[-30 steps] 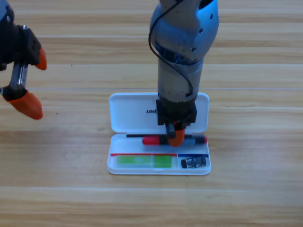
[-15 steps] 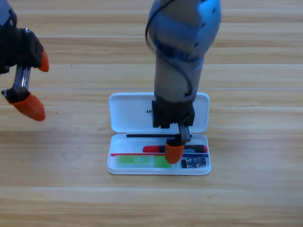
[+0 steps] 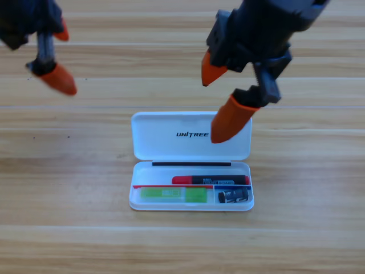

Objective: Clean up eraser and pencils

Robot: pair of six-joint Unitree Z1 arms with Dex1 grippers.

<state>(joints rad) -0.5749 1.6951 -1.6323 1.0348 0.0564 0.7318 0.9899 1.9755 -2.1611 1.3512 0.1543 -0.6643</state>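
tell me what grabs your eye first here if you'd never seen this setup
The right gripper looms large above the open lid of the white case, its orange jaws spread and empty. Below it, the case's tray holds the red-capped pencil along the upper row, the green pencil lower left and the eraser lower right. The left gripper waits at the top left corner.

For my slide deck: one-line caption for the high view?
Red pencil, green pencil and eraser in the open case; right gripper open above, left gripper top left.
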